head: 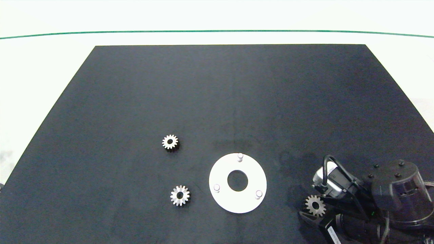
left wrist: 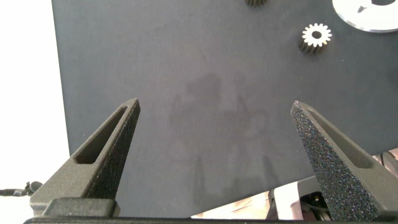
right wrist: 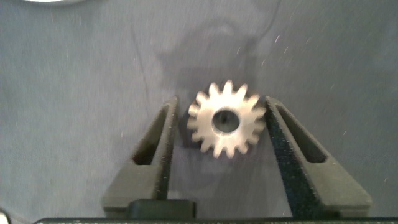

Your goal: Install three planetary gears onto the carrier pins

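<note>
A flat white disc (head: 237, 203) lies near the front middle of the black mat, and its three carrier pins (head: 240, 157), (head: 216, 187), (head: 258, 194) all stand bare. Two silvery planetary gears (head: 170, 141), (head: 179, 195) rest flat on the mat left of the disc. The third gear (head: 315, 205) (right wrist: 227, 119) sits between the fingers of my right gripper (head: 314, 207) (right wrist: 222, 101), which is open around its teeth, right of the disc. My left gripper (left wrist: 215, 104) hangs open over bare mat, holding nothing, off the head view's left edge. Two loose gears (left wrist: 316, 37) and the disc's rim (left wrist: 367, 15) show beyond it.
The black mat (head: 230, 95) covers most of the white table, and a green line (head: 217, 31) crosses the table behind it. The right arm's dark body (head: 396, 193) fills the front right corner.
</note>
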